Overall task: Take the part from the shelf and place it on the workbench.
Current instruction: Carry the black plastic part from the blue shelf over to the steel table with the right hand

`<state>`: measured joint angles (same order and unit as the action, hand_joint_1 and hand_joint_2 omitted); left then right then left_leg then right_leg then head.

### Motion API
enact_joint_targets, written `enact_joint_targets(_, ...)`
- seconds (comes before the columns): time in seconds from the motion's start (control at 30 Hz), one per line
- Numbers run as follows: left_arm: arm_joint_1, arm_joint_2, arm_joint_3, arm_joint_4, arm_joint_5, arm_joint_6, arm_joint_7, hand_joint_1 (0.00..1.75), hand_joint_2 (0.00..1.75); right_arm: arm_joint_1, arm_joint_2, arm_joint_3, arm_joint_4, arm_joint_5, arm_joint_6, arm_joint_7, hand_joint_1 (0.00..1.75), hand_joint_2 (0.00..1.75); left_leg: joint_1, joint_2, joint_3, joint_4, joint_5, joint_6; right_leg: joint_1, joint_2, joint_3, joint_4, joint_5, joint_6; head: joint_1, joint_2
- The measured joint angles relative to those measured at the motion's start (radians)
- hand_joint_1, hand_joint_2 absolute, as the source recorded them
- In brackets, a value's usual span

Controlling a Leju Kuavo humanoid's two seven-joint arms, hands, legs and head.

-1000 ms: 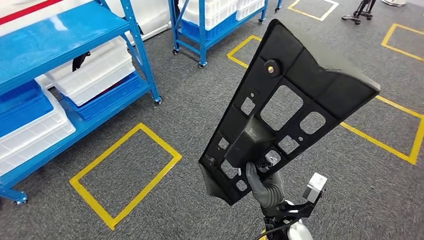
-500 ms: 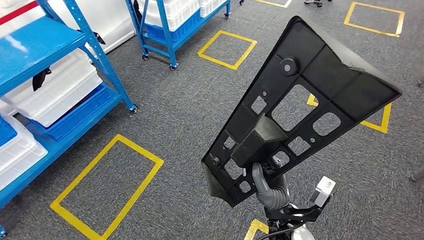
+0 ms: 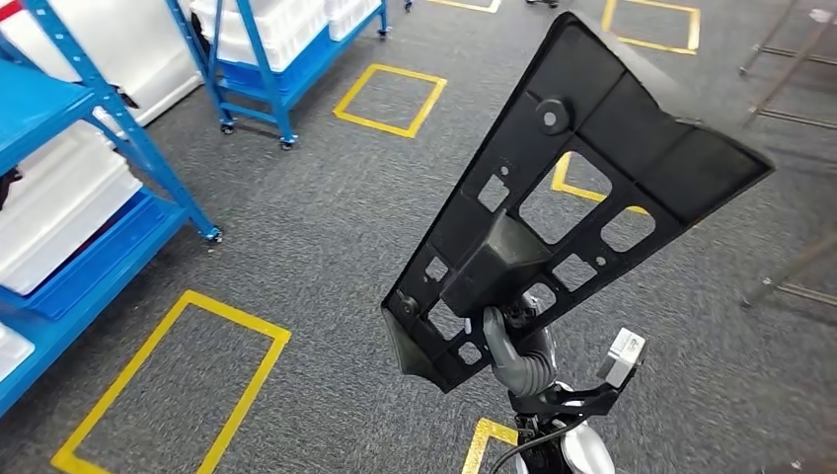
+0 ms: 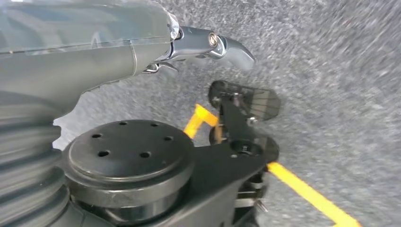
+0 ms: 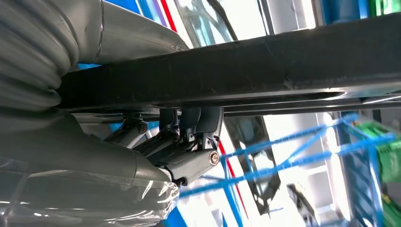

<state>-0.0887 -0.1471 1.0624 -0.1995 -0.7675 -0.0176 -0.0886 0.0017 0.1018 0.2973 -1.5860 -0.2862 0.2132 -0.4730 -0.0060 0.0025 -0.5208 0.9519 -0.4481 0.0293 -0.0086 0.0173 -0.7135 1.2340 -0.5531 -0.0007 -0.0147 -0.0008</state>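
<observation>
Grey carpet, yellow floor squares; right hand grips unlabelled black part.

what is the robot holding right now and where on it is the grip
The right hand grips the black plastic part at its narrow lower end, by the raised block, holding it upright over the carpet.

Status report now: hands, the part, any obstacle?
Right hand grips black part, held upright above carpet. Left hand hangs, holds nothing. Blue shelves off to left; workbench legs seen at right.
</observation>
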Motion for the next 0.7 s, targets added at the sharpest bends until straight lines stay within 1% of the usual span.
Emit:
enact_joint_targets(0.03, 0.002, 0.001, 0.0, 0.0, -0.004, 0.0, 0.004, 0.0, 1.75, 0.001, 0.001, 0.0, 0.001, 0.0, -0.001, 0.0, 1.75, 1.75, 0.001, 0.014, -0.001, 0.001, -0.001, -0.001, -0.005, -0.006, -0.021, 0.044, -0.013, 0.006, 0.0, 0.0)
enact_joint_targets(0.07, 0.003, 0.002, 0.0, 0.0, -0.007, -0.001, 0.007, 0.0, 1.75, 0.003, 0.001, 0.0, 0.001, 0.0, -0.002, 0.0, 1.75, 1.75, 0.002, 0.027, -0.002, 0.004, -0.003, -0.003, -0.01, -0.01, -0.026, 0.055, -0.008, 0.013, 0.0, 0.0)
enact_joint_targets(0.1, 0.003, 0.003, 0.0, 0.0, -0.011, -0.002, 0.01, 0.0, 1.75, 0.004, 0.001, 0.0, 0.001, 0.001, -0.004, -0.001, 1.75, 1.75, 0.004, 0.039, -0.003, 0.008, -0.007, -0.007, -0.015, -0.016, -0.01, 0.027, 0.014, 0.019, 0.0, 0.0)
enact_joint_targets(0.13, 0.002, 0.004, 0.0, 0.0, -0.015, -0.004, 0.011, 0.0, 1.75, 0.006, 0.001, 0.0, 0.001, 0.003, -0.005, -0.002, 1.75, 1.75, 0.006, 0.051, -0.003, 0.014, -0.012, -0.012, -0.019, -0.029, 0.024, -0.034, 0.047, 0.025, 0.0, 0.0)
enact_joint_targets(0.17, 0.002, 0.007, 0.0, 0.0, -0.02, -0.006, 0.012, 0.0, 1.75, 0.007, 0.001, 0.0, -0.001, 0.006, -0.007, -0.003, 1.75, 1.75, 0.008, 0.06, -0.004, 0.022, -0.018, -0.019, -0.02, -0.05, 0.06, -0.099, 0.07, 0.027, 0.0, 0.0)
enact_joint_targets(0.2, 0.0, 0.011, 0.0, 0.0, -0.025, -0.008, 0.012, 0.0, 1.75, 0.009, 0.002, 0.0, -0.003, 0.008, -0.009, -0.003, 1.75, 1.75, 0.007, 0.069, -0.005, 0.032, -0.026, -0.027, -0.019, -0.065, 0.089, -0.153, 0.086, 0.024, 0.0, 0.0)
enact_joint_targets(0.23, 0.0, 0.015, 0.0, -0.001, -0.029, -0.01, 0.011, 0.0, 1.75, 0.011, 0.005, -0.001, -0.007, 0.01, -0.01, -0.004, 1.75, 1.75, 0.007, 0.075, -0.006, 0.039, -0.032, -0.035, -0.017, -0.074, 0.104, -0.183, 0.091, 0.018, 0.0, 0.0)
enact_joint_targets(0.27, -0.001, 0.02, 0.0, -0.001, -0.031, -0.011, 0.01, 0.0, 1.75, 0.012, 0.008, -0.001, -0.011, 0.012, -0.011, -0.004, 1.75, 1.75, 0.005, 0.082, -0.005, 0.044, -0.036, -0.042, -0.013, -0.074, 0.106, -0.189, 0.087, 0.01, -0.001, 0.0)
enact_joint_targets(0.33, -0.004, 0.024, -0.001, -0.001, -0.035, -0.013, 0.007, 0.0, 1.75, 0.013, 0.015, -0.002, -0.016, 0.017, -0.012, -0.005, 1.75, 1.75, 0.009, 0.094, -0.001, 0.045, -0.041, -0.055, -0.01, -0.053, 0.103, -0.189, 0.089, -0.006, -0.002, 0.0)
enact_joint_targets(0.37, -0.005, 0.027, -0.001, -0.001, -0.037, -0.013, 0.007, 0.0, 1.75, 0.014, 0.017, -0.003, -0.018, 0.02, -0.012, -0.004, 1.75, 1.75, 0.012, 0.086, -0.002, 0.052, -0.049, -0.06, -0.009, -0.044, 0.103, -0.19, 0.091, -0.013, -0.002, 0.0)
enact_joint_targets(0.4, -0.007, 0.029, -0.001, -0.001, -0.038, -0.013, 0.007, 0.0, 1.75, 0.014, 0.02, -0.003, -0.019, 0.023, -0.012, -0.004, 1.75, 1.75, 0.015, 0.068, -0.009, 0.072, -0.066, -0.065, -0.009, -0.035, 0.103, -0.192, 0.093, -0.019, -0.002, 0.0)
enact_joint_targets(0.43, -0.007, 0.031, -0.001, -0.001, -0.038, -0.013, 0.008, 0.0, 1.75, 0.014, 0.024, -0.004, -0.021, 0.025, -0.012, -0.003, 1.75, 1.75, 0.017, 0.044, -0.026, 0.113, -0.094, -0.069, -0.01, -0.026, 0.102, -0.193, 0.094, -0.025, -0.002, 0.0)
enact_joint_targets(0.47, -0.008, 0.032, -0.001, -0.002, -0.039, -0.012, 0.009, 0.0, 1.75, 0.013, 0.029, -0.004, -0.023, 0.026, -0.013, -0.002, 1.75, 1.75, 0.018, 0.022, -0.055, 0.177, -0.129, -0.069, -0.008, -0.016, 0.101, -0.193, 0.095, -0.028, -0.002, 0.0)
enact_joint_targets(0.5, -0.007, 0.033, -0.001, -0.001, -0.039, -0.011, 0.011, 0.0, 1.75, 0.013, 0.034, -0.004, -0.023, 0.027, -0.013, -0.002, 1.75, 1.75, 0.018, 0.011, -0.088, 0.249, -0.162, -0.068, -0.006, -0.006, 0.099, -0.193, 0.096, -0.031, -0.002, 0.0)
enact_joint_targets(0.53, -0.006, 0.033, -0.001, -0.001, -0.039, -0.01, 0.012, 0.0, 1.75, 0.013, 0.037, -0.004, -0.023, 0.028, -0.013, -0.002, 1.75, 1.75, 0.017, 0.007, -0.118, 0.31, -0.184, -0.066, -0.003, 0.005, 0.098, -0.193, 0.097, -0.033, -0.002, 0.0)
enact_joint_targets(0.57, -0.005, 0.034, -0.001, -0.001, -0.039, -0.008, 0.013, 0.0, 1.75, 0.014, 0.039, -0.004, -0.023, 0.03, -0.013, -0.001, 1.75, 1.75, 0.017, 0.005, -0.136, 0.343, -0.187, -0.062, 0.0, 0.017, 0.097, -0.193, 0.098, -0.035, -0.002, 0.0)
enact_joint_targets(0.6, -0.004, 0.035, -0.001, -0.001, -0.039, -0.006, 0.014, 0.0, 1.75, 0.014, 0.04, -0.004, -0.022, 0.031, -0.013, -0.001, 1.75, 1.75, 0.016, 0.003, -0.134, 0.334, -0.169, -0.057, 0.003, 0.03, 0.097, -0.192, 0.099, -0.036, -0.002, 0.0)
enact_joint_targets(0.63, -0.004, 0.035, -0.001, -0.001, -0.039, -0.003, 0.015, 0.0, 1.75, 0.014, 0.042, -0.004, -0.022, 0.033, -0.013, -0.001, 1.75, 1.75, 0.015, -0.004, -0.114, 0.287, -0.135, -0.051, 0.004, 0.042, 0.098, -0.192, 0.099, -0.036, -0.002, 0.0)
enact_joint_targets(0.67, -0.005, 0.037, -0.001, -0.002, -0.039, 0.001, 0.015, 0.0, 1.75, 0.013, 0.045, -0.004, -0.023, 0.034, -0.012, -0.001, 1.75, 1.75, 0.013, -0.021, -0.083, 0.216, -0.096, -0.043, 0.005, 0.054, 0.1, -0.192, 0.1, -0.036, -0.002, 0.0)
enact_joint_targets(0.7, -0.005, 0.038, -0.001, -0.002, -0.039, 0.007, 0.015, 0.0, 1.75, 0.013, 0.048, -0.004, -0.023, 0.037, -0.012, -0.001, 1.75, 1.75, 0.012, -0.044, -0.052, 0.146, -0.067, -0.037, 0.005, 0.066, 0.1, -0.192, 0.101, -0.034, -0.002, 0.0)
